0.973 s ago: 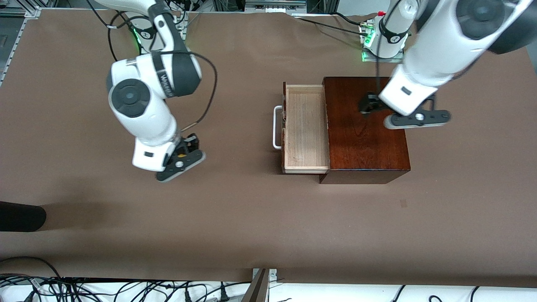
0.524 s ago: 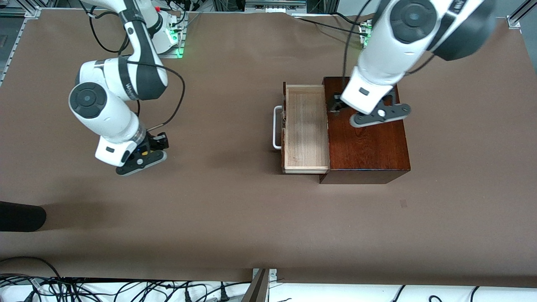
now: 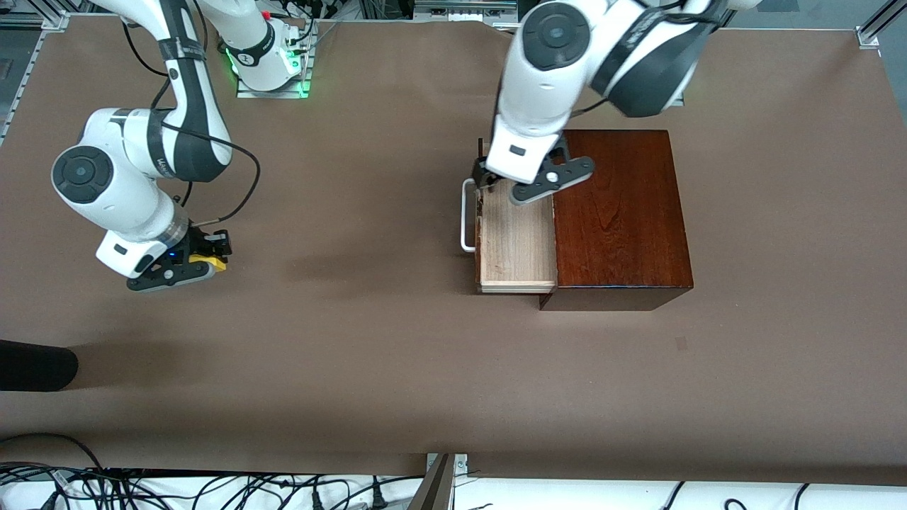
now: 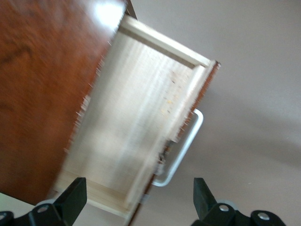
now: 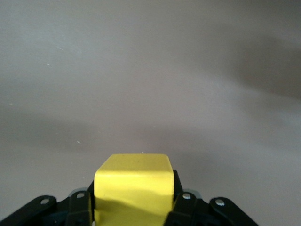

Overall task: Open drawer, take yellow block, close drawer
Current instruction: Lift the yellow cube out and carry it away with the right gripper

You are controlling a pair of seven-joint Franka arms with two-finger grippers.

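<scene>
My right gripper's (image 3: 205,258) fingers clamp one yellow block (image 3: 212,263) at the front view's left middle, over bare table (image 3: 368,354). My left gripper (image 3: 496,185) hangs above one drawer (image 3: 516,237), pulled out of one mahogany box (image 3: 620,212) at centre. In the left wrist view my fingers (image 4: 70,200) stand wide above the pale tray (image 4: 131,136) and white handle (image 4: 186,148). The right wrist view shows the bright cube (image 5: 133,190) filling the lower middle.
</scene>
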